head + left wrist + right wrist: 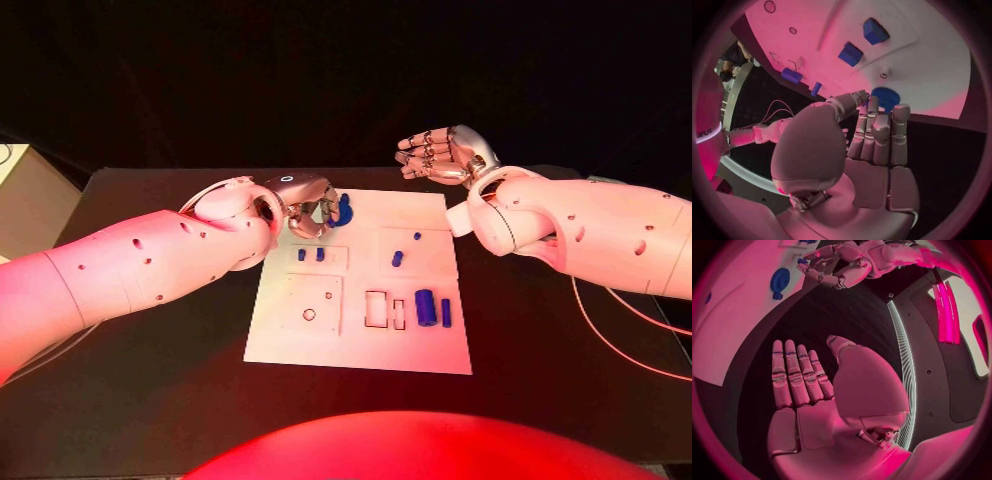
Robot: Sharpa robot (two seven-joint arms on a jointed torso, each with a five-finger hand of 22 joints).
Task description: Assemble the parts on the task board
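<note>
- Task board (361, 340) lies flat in the middle of the black worktop (562, 340), white, with shallow recesses and outlined slots.
- Left hand (307, 207) sits over the board's far left corner. Its fingers (873, 131) are curled and close together, tips right at a round blue part (886, 97) near the board's edge; whether they actually touch or pinch it, cannot tell. The thumb bends in beside them.
- Right hand (443, 155) is held above the worktop beyond the board's far right corner, well apart from the parts. In the head view its fingers look curled; in the right wrist view the fingers (795, 375) lie straight, side by side, with nothing in them.
- Large blue cylinder (424, 306) lies on the board's right side, with a slimmer blue pin (446, 313) just beside it.
- Small blue piece (397, 259) sits in the upper right recess, a tinier one (417, 237) above it.
- Two short blue pegs (310, 254) lie side by side in the upper left recess.
</note>
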